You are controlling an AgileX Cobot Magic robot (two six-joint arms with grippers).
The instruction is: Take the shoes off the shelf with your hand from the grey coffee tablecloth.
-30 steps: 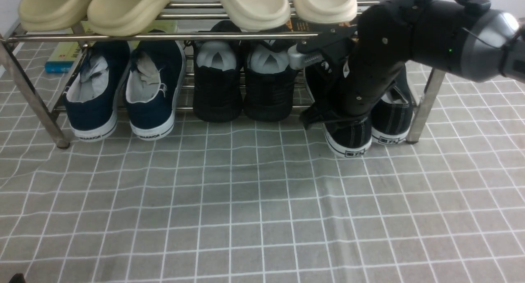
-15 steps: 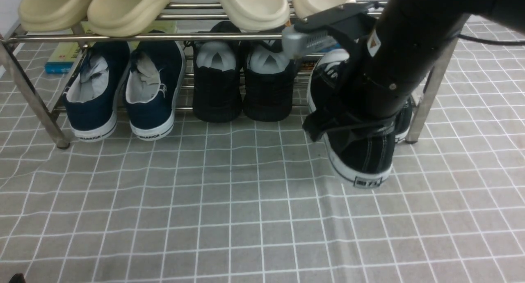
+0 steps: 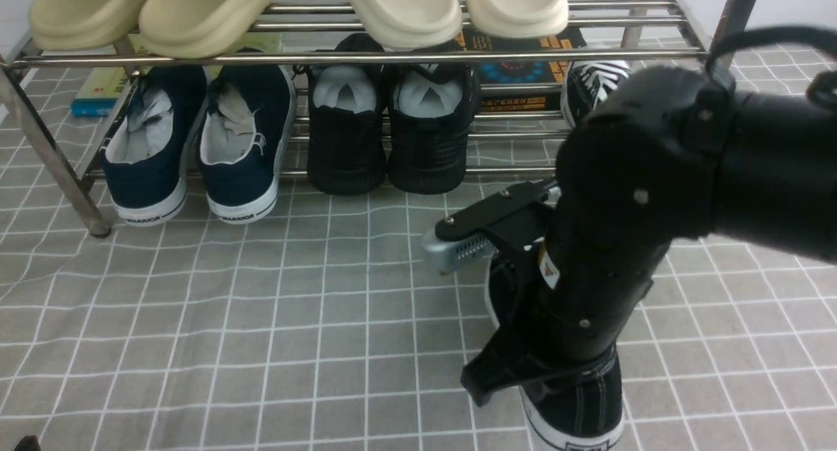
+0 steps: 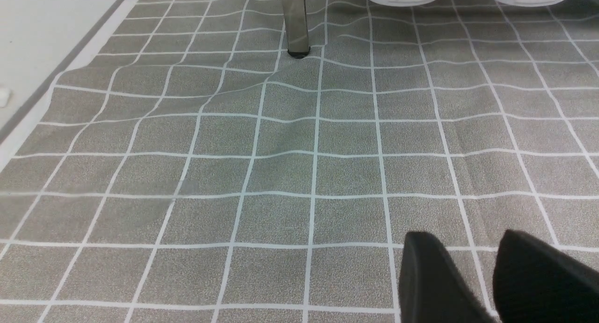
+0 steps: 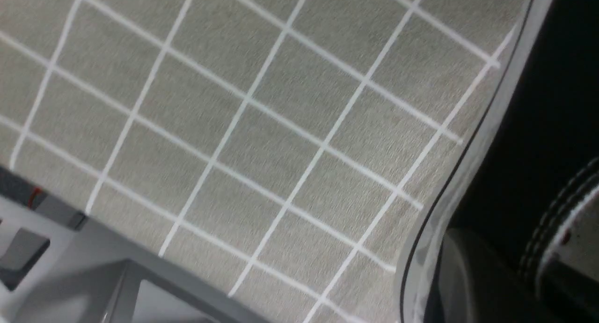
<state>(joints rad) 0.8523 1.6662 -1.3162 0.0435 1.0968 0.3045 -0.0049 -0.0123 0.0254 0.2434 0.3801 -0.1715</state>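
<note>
My right gripper (image 3: 523,366) is shut on one black canvas sneaker (image 3: 582,405) with a white sole, holding it heel-first over the grey grid tablecloth (image 3: 261,320), well in front of the steel shelf (image 3: 261,57). My bulky black arm hides most of the shoe. The right wrist view shows its black canvas (image 5: 552,126) and white sole rim (image 5: 472,140) close up. The other sneaker of the pair (image 3: 592,85), with white laces, stays on the lower tier at the right. My left gripper (image 4: 468,241) is open and empty, low over the cloth (image 4: 234,150).
A navy pair (image 3: 189,144) and a black knit pair (image 3: 386,131) sit on the lower tier. Beige slippers (image 3: 196,13) lie on the top tier. Books (image 3: 516,65) lie behind the shelf. A shelf leg (image 4: 295,23) stands ahead of my left gripper. The table's edge (image 5: 140,285) is near.
My right arm has pulled the black sneaker out of the lower tier and carried it toward the front, down near the cloth. The second sneaker is still partly hidden behind my right arm on the shelf.
</note>
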